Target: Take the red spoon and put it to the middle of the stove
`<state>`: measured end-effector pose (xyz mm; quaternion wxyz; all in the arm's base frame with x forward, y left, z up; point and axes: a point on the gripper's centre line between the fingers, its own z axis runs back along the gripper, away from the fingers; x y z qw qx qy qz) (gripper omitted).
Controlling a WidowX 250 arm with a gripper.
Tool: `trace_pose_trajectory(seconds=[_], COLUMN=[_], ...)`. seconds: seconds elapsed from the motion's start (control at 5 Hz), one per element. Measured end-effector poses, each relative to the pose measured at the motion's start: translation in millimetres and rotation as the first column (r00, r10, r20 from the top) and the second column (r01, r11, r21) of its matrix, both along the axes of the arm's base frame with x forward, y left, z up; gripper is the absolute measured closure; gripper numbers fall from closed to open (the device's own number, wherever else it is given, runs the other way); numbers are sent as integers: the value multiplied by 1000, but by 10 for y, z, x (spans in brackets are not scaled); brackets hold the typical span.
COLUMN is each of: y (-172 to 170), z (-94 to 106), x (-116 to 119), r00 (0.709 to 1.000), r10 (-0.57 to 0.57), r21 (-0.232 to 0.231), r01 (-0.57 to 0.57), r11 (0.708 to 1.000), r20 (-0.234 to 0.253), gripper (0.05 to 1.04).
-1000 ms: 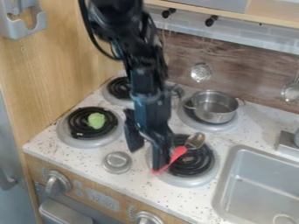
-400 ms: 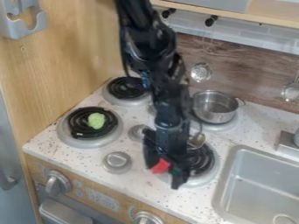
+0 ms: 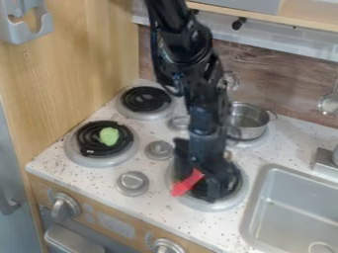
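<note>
The black gripper [image 3: 196, 187] hangs over the front right burner [image 3: 231, 203], its fingers apart on either side of the red spoon handle. The red spoon [image 3: 187, 183] lies at a slant on that burner's left part, its red end pointing to the front left. The arm hides the bowl end. The stove's white speckled top [image 3: 151, 134] shows between the burners, left of the gripper.
Round silver knobs [image 3: 133, 183] stand on the stove top. A green toy piece [image 3: 109, 136] lies on the front left burner. The metal pot [image 3: 249, 121] sits on the back right burner, partly behind the arm. At the right is the sink [image 3: 297, 212].
The arm has moved right and forward from the spoon's left side, then slightly back up in the view. More of the red handle shows now than half a second ago.
</note>
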<state>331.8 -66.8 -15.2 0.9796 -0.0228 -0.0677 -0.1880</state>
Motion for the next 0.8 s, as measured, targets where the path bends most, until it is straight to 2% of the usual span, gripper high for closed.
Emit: trace_pose_trajectory(seconds=[0.2, 0.4, 0.6, 0.8], y=[34, 58, 108, 140], z=[58, -109, -233, -266], x=[171, 280, 465, 564], r00=[1000, 998, 995, 993], r10=[26, 48, 87, 103], r21=[-7, 9, 33, 59], r01=[-26, -48, -85, -99], r11=[1000, 999, 996, 993], r20=[12, -42, -59, -64], gripper=[85, 85, 85, 85])
